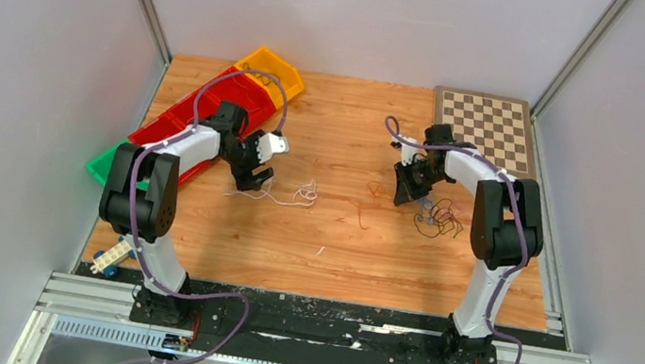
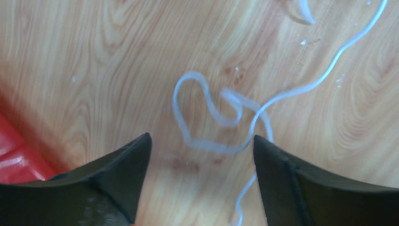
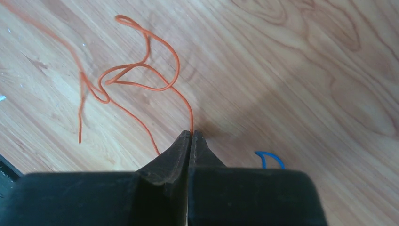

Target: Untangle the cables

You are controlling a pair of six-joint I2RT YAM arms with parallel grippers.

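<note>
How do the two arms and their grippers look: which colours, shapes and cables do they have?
Both the left arm and right arm mix white and black segments, with a thick purple cable running along each. The left gripper and right gripper have matte black, wedge-shaped fingers tapering to points.

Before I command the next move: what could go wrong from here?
The right end effector pinches the thin orange curly wire at its very tips; a pull may slip it free.
The open left end effector straddles a loop of thin white curly wire; closing could catch two strands.
The black wire tangle lies beside the right arm and might get dragged.
</note>
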